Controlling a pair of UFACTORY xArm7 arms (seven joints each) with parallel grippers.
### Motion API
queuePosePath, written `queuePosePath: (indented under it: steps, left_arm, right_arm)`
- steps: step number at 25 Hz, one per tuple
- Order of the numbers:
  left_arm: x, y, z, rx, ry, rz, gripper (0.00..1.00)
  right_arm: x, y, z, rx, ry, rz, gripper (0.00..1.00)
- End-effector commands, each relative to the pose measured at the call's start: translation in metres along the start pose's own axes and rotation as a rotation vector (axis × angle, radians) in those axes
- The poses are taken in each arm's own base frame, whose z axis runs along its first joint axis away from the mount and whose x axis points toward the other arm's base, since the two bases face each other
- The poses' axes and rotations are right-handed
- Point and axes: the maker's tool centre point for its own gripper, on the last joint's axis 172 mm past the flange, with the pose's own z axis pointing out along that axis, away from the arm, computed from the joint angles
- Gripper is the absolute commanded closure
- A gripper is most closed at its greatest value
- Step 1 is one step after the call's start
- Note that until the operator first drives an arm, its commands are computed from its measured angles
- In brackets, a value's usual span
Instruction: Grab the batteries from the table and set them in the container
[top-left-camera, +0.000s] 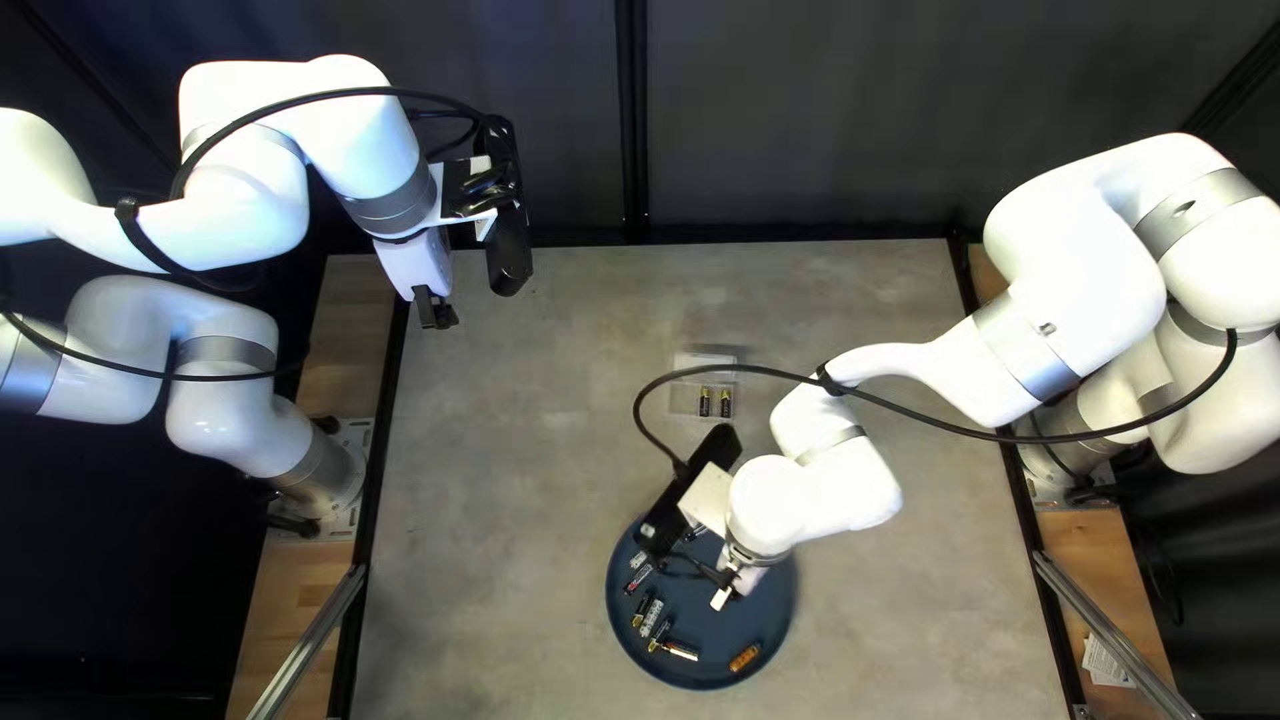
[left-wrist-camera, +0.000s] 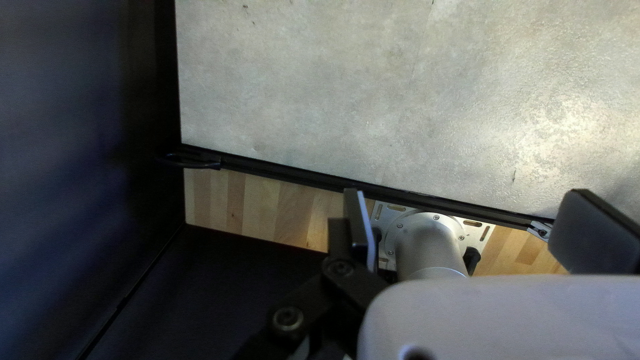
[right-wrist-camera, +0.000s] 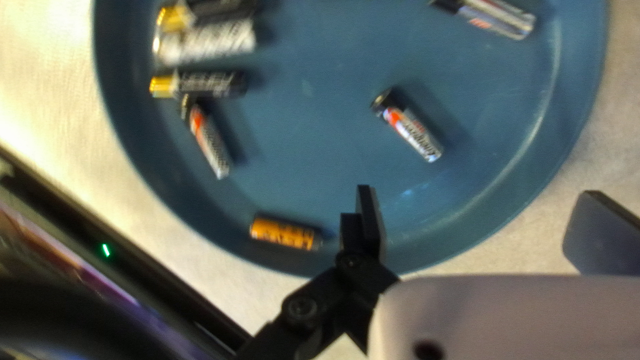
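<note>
The right gripper (top-left-camera: 724, 590), above a round blue tray (top-left-camera: 770, 616) of cylindrical batteries (right-wrist-camera: 408, 128), and the left gripper (top-left-camera: 438, 322) have empty jaws spread wide; a clear plastic container (top-left-camera: 683, 400) holds two black-and-gold batteries (top-left-camera: 726, 402).

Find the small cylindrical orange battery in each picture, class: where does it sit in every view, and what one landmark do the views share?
Top left view: the orange battery lies at the lower right inside the round blue tray.
Left wrist view: not in it.
Right wrist view: inside the tray near its rim, beside the right pincer, not between its fingers.
Shared landmark: the grey tabletop.
</note>
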Motion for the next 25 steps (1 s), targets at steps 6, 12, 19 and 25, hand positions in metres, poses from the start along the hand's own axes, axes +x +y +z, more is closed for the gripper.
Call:
queuePosePath:
  steps: [6,12,19,25]
  left_arm:
    - [0.0,0.0,0.0,0.0,0.0,0.0,0.0]
    - [0.0,0.0,0.0,0.0,0.0,0.0,0.0]
    - [0.0,0.0,0.0,0.0,0.0,0.0,0.0]
    - [0.0,0.0,0.0,0.0,0.0,0.0,0.0]
  right_arm:
    - [0.003,0.01,0.009,-0.011,0.001,-0.007,0.0]
    - [0.009,-0.01,0.011,-0.031,0.007,-0.211,0.0]
    - [0.013,0.009,0.023,0.07,0.032,-0.383,0.0]
    - [0.014,0.005,0.023,0.118,0.042,-0.458,0.0]
